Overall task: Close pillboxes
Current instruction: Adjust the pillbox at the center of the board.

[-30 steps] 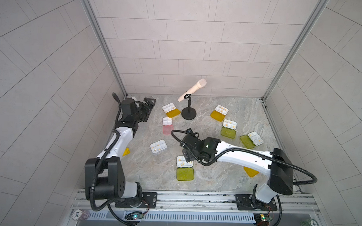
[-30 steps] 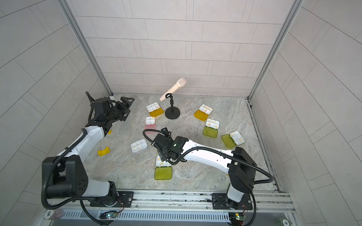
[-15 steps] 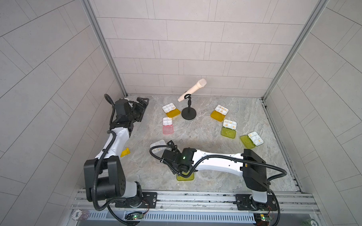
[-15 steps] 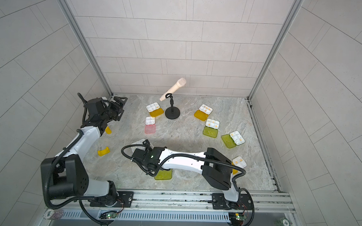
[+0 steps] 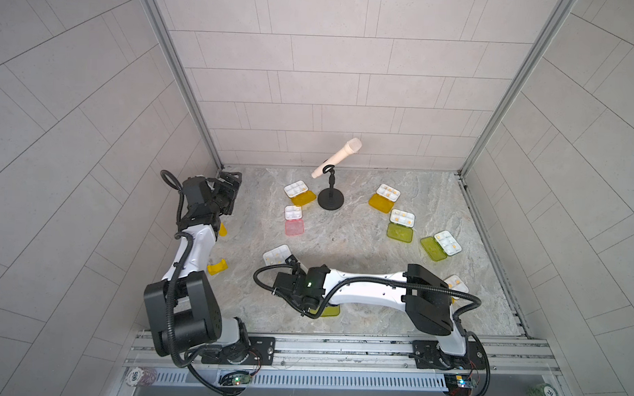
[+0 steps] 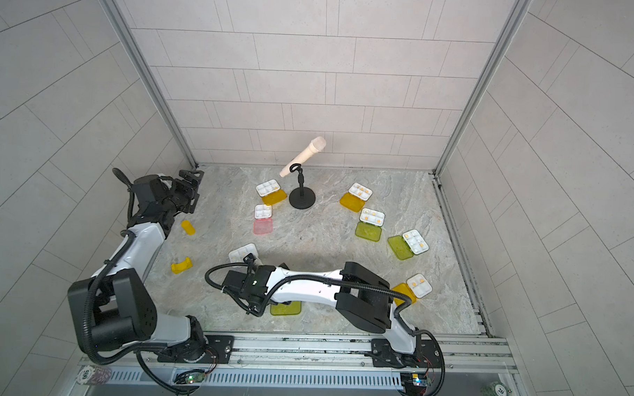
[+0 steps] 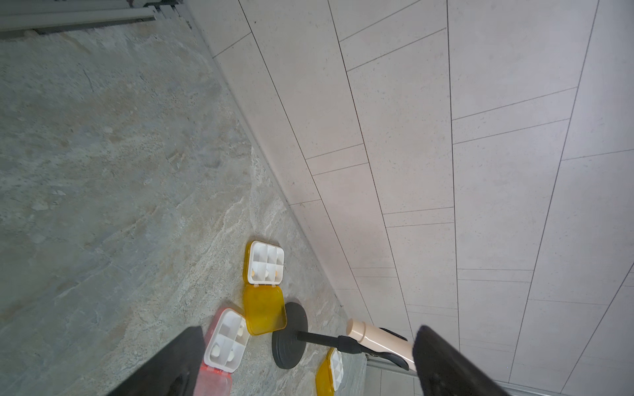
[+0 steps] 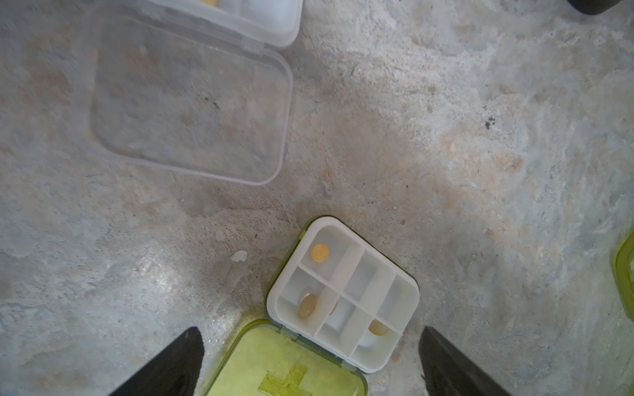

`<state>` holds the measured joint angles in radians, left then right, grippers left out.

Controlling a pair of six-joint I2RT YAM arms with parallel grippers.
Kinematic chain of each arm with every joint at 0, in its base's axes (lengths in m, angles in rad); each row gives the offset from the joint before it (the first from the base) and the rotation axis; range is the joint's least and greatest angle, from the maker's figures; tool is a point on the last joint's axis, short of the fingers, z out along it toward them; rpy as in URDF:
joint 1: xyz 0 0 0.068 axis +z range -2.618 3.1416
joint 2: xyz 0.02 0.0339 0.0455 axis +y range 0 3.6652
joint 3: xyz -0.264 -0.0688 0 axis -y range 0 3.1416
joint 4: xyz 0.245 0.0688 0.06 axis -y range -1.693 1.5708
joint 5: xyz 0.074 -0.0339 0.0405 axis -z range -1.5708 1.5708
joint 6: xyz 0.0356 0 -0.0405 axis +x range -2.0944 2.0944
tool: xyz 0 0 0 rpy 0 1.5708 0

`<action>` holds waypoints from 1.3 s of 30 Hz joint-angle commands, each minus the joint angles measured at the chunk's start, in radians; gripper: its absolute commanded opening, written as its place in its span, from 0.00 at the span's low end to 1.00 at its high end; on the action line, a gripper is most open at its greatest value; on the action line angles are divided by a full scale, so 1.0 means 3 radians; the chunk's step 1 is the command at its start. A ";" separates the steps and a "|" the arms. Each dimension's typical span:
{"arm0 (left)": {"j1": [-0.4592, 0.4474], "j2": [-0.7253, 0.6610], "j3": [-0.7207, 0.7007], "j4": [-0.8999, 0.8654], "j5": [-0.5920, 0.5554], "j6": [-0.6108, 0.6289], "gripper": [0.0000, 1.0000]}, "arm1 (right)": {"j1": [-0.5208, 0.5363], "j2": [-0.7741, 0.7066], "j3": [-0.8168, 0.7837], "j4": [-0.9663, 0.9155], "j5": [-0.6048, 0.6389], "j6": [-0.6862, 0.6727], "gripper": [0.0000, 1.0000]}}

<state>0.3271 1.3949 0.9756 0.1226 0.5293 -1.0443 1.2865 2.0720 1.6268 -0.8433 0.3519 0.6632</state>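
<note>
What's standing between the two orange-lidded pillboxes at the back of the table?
A black stand holding a cream microphone, as both top views show.

Both top views: way up high, well back from the mic stand (image 5: 330, 200), aimed down over the whole floor (image 5: 343, 236). Left wrist: low, tilted, facing that mic stand (image 7: 290, 339) from off to its side. Right wrist: close, straight down on a green pillbox (image 8: 344, 298), in front of the stand.
</note>
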 commanded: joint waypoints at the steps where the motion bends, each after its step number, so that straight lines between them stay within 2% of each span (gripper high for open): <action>1: 0.0034 -0.0042 -0.0019 0.0050 0.0010 -0.0057 1.00 | 0.0064 0.0098 0.0097 -0.0146 0.0120 0.0037 0.99; 9: 0.0037 -0.0029 -0.0031 0.0080 0.0025 -0.0078 1.00 | 0.0134 0.0224 0.0196 -0.0327 0.0325 0.0092 1.00; 16: 0.0038 -0.0016 -0.0041 0.0112 0.0041 -0.0109 1.00 | 0.0150 0.0267 0.0148 -0.0383 0.0346 0.0101 1.00; 31: 0.0035 -0.0005 -0.0050 0.0119 0.0041 -0.0119 1.00 | 0.0149 0.0194 -0.0075 -0.0375 0.0350 0.0126 1.00; 39: 0.0019 -0.0006 -0.0056 0.0146 0.0070 -0.0129 1.00 | 0.0062 -0.0014 -0.0403 -0.0380 0.0438 0.0210 1.00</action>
<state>0.3336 1.3956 0.9684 0.1318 0.5358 -1.0695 1.3178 2.1063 1.5414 -0.9207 0.4572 0.6945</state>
